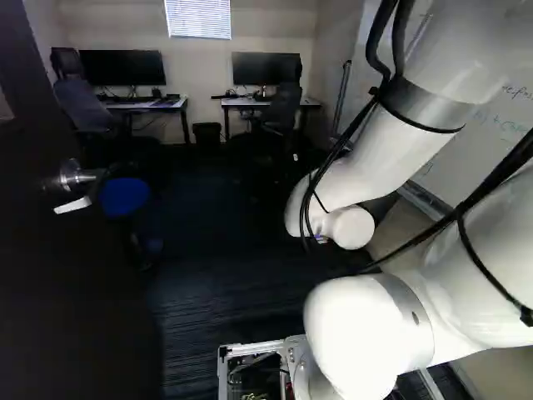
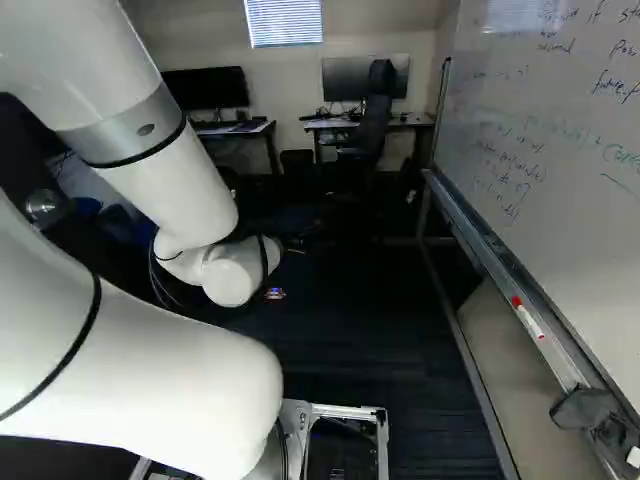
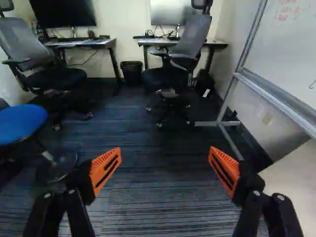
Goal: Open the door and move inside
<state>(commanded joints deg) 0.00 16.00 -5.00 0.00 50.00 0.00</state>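
Carpeted floor, tables along far edge; door open, left side of left base view; fingers wide, empty; opening done, entry seemingly remaining.

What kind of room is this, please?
It looks like a small office. Two desks stand by the far wall with monitors on them, office chairs are nearby, and a whiteboard stands along one side.

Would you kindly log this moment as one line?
door open | gripper open, empty, clear of door handle | blue stool ahead-left | whiteboard along right
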